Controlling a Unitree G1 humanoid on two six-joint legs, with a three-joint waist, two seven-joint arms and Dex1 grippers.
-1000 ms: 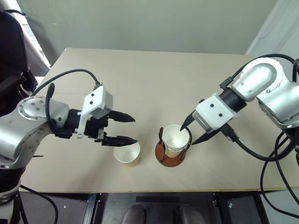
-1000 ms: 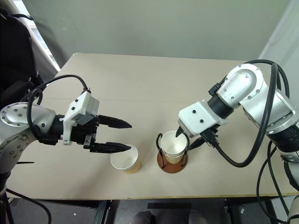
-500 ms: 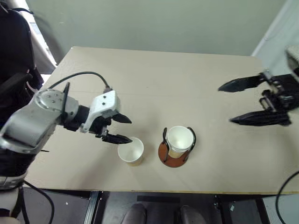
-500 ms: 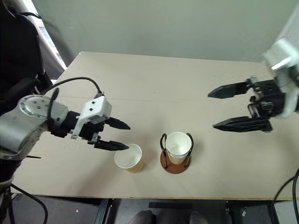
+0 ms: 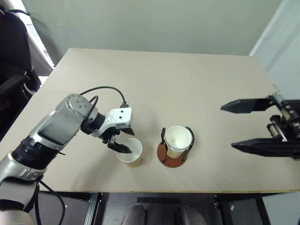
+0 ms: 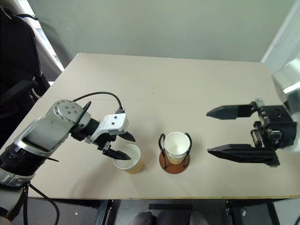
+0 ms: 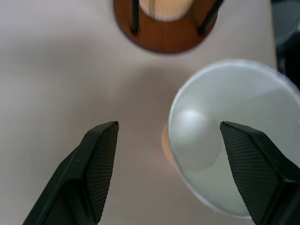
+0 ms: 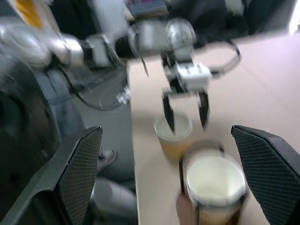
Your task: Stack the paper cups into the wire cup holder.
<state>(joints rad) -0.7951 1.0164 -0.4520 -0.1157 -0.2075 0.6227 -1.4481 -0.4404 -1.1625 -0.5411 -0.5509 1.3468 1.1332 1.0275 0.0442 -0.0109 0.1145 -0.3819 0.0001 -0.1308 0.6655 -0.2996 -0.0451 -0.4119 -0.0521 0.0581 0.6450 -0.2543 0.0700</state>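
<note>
Step in hand: the left gripper (image 6: 123, 146) hung over the loose paper cup (image 6: 127, 159), fingers spread, one tip above the cup's mouth and the other outside its wall, nothing clamped yet.
Holder: the wire cup holder (image 6: 174, 162) stood just beside that cup, apart from it, already carrying nested cups (image 6: 177, 146) whose white rim rose to about the top of the wire loops.
Right gripper: the right gripper (image 6: 236, 132) hovered well off to the right of the holder, jaws wide apart and empty.
Next move, as I judged it: close the left fingers on the cup wall, lift it above the loops, carry it across and lower it into the nested cups; a soft squeeze seemed wise, as a paper wall may buckle.
Edges: the loose cup and holder sat near the front edge of the tabletop (image 6: 187, 79).
Open room: the tabletop behind and to either side was bare; the short gap to the holder left little margin.
</note>
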